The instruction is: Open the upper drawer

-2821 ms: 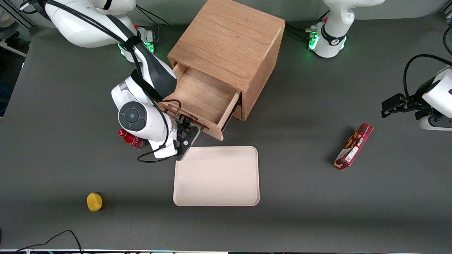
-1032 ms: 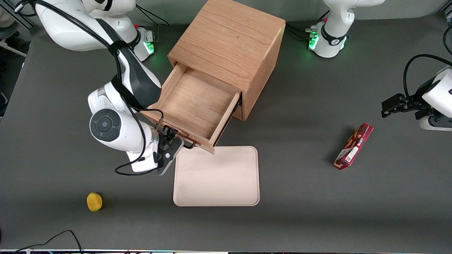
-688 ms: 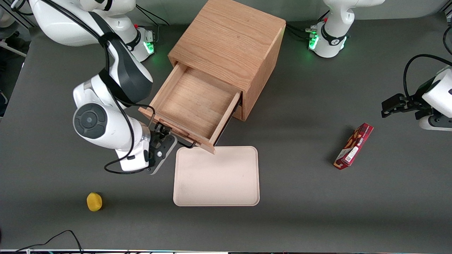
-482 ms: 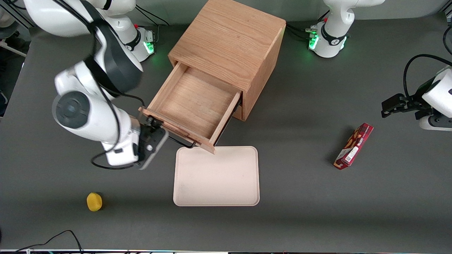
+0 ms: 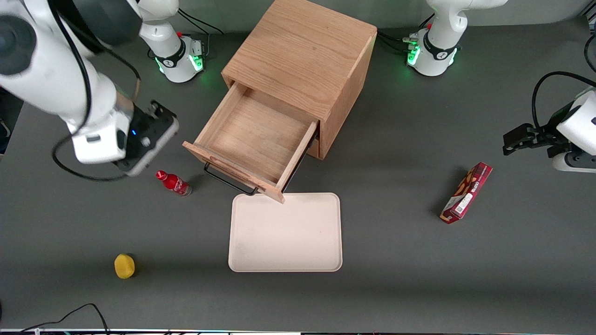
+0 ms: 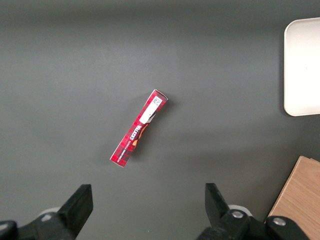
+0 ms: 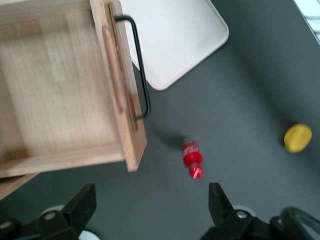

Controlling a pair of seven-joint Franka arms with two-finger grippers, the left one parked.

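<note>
Your upper drawer (image 5: 253,139) stands pulled well out of the wooden cabinet (image 5: 300,60), its bare wooden floor open to view and nothing lying in it; its black bar handle (image 5: 229,180) faces the front camera, and the drawer's front corner overhangs the edge of the cream tray (image 5: 285,232), which lies flat on the bench (image 5: 396,260) nearer the camera. The gripper (image 5: 149,135) hangs in the air toward the working arm's end of the bench, well apart from the handle and touching nothing; you can see its fingers (image 7: 80,207) spread wide with only bench between them. A small red bottle (image 5: 173,183) sits on the bench just beside the drawer front, between the handle and the gripper's end. Nearer the camera than the bottle you have a yellow round object (image 5: 124,266) resting alone. Toward the parked arm's end lies a red snack box (image 5: 466,192), well apart from the tray and the cabinet.
</note>
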